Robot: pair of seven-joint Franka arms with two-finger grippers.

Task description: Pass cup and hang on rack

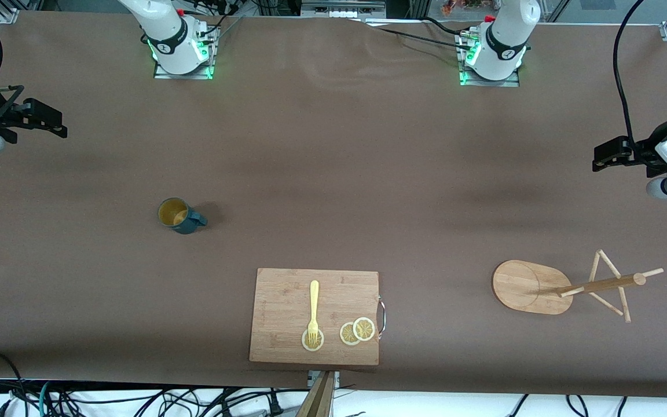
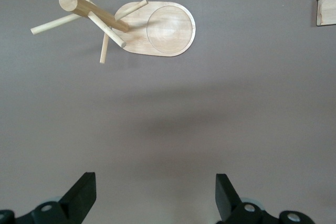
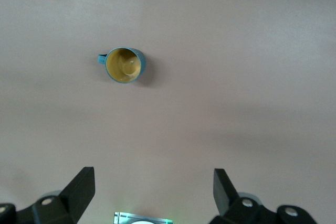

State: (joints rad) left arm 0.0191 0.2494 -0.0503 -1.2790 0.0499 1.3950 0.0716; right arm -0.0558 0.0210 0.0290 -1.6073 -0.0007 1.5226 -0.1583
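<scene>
High front camera; two downward wrist views

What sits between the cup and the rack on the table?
Mostly bare brown table. The cutting board lies between the cup and the rack along the table's length, though nearer the front camera than the straight line joining them. Front view shows it.

You have one cup (image 1: pixel 178 215) on the worktop (image 1: pixel 333 174), one rack (image 1: pixel 565 285) and one cutting board (image 1: pixel 287 301). On that board you count one yellow fork (image 1: pixel 313 310) and three lemon slices (image 1: pixel 357 331). Two arms reach in from the worktop's two ends, each ending in one gripper: left (image 2: pixel 156 195), right (image 3: pixel 154 192).
</scene>
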